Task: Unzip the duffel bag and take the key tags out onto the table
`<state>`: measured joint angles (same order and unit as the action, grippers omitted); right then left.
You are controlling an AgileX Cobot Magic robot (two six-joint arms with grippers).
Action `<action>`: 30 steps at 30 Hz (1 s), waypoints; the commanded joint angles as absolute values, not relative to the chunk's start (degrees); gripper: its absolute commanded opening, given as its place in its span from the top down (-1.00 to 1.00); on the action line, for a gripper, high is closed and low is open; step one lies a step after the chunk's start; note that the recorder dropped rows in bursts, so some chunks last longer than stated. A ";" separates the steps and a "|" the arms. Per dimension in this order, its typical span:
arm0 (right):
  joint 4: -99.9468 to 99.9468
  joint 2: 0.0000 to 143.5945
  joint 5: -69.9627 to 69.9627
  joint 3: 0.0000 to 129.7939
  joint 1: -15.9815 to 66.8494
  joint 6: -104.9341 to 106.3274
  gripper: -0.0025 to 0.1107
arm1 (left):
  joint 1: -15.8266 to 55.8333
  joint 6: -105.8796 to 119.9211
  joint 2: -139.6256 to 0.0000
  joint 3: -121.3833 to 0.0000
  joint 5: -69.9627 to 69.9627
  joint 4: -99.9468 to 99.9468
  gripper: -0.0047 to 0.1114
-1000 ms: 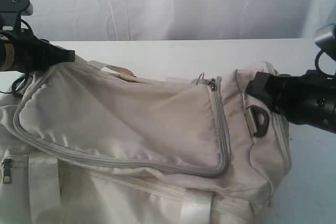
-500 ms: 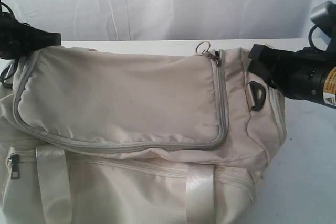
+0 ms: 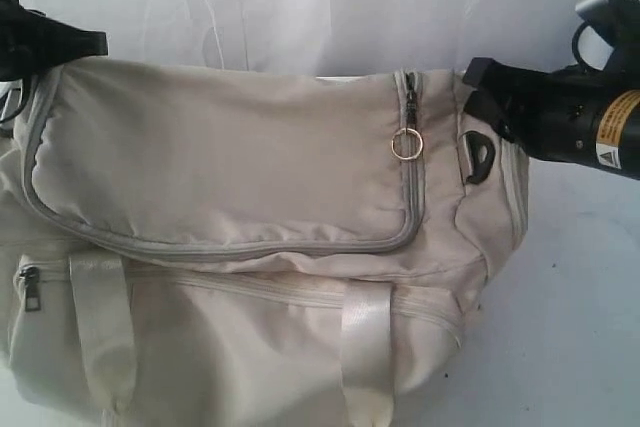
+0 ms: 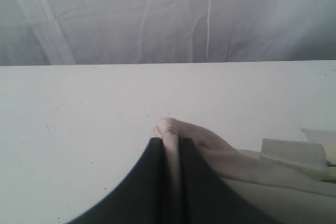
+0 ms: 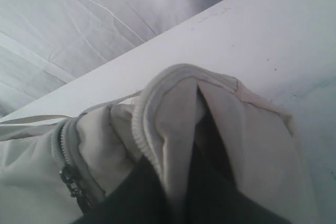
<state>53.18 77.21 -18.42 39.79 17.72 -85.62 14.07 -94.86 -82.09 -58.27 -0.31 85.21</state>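
- The duffel bag (image 3: 220, 157) is seen on the table (image 3: 580, 287), its top flap lying shut inside the grey zipper trim (image 3: 250, 247).
- A fold of cream fabric at the bag's left end is pinched tight between the narrowly set jaws of the left gripper (image 4: 167, 142).
- The piped edge at the bag's right end is clamped by the right gripper (image 5: 184, 150), whose jaws are nearly together.
- A zipper pull (image 3: 408, 107) with a metal ring (image 3: 406, 144) is seen hanging at the flap's right corner, near a black D-ring (image 3: 480, 159).
- Two shiny webbing straps (image 3: 365, 357) are seen on the bag's front.
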 commanded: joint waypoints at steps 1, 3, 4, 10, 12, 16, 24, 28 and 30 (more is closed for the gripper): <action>51.19 76.23 -16.12 41.55 17.00 -85.07 0.96 | 12.63 -93.59 -81.32 -60.61 -5.48 88.29 0.92; 52.12 76.23 -15.85 41.55 17.00 -85.07 0.96 | 12.63 -93.59 -82.13 -60.61 -4.15 88.29 0.92; 52.74 76.23 -15.85 41.55 17.00 -85.07 0.96 | 12.63 -93.59 -82.43 -60.61 -2.75 88.29 0.92; 55.13 76.23 -15.85 41.55 17.00 -85.07 0.96 | 12.63 -92.76 -84.54 -60.61 1.37 88.37 0.91; 55.13 76.23 -15.85 41.55 17.00 -85.07 0.96 | 12.63 -92.76 -84.73 -60.61 1.37 88.94 0.80; 55.08 76.23 -16.50 41.55 17.00 -84.64 0.96 | 12.63 -92.76 -84.73 -60.61 1.37 90.29 0.35; 55.36 76.23 -19.70 41.55 17.00 -84.64 0.96 | 12.75 -92.41 -83.99 -60.61 26.91 93.50 -0.15; 57.69 76.23 -19.78 41.55 17.00 -84.64 0.96 | 15.81 -86.16 -84.11 -60.61 45.01 94.98 -0.12; 57.66 76.23 -19.97 41.55 17.00 -84.64 0.96 | 21.54 -82.03 -84.11 -60.61 42.02 94.98 -0.12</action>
<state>58.73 77.25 -17.62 40.40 17.72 -85.48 17.75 -85.28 -84.78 -60.43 42.54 94.14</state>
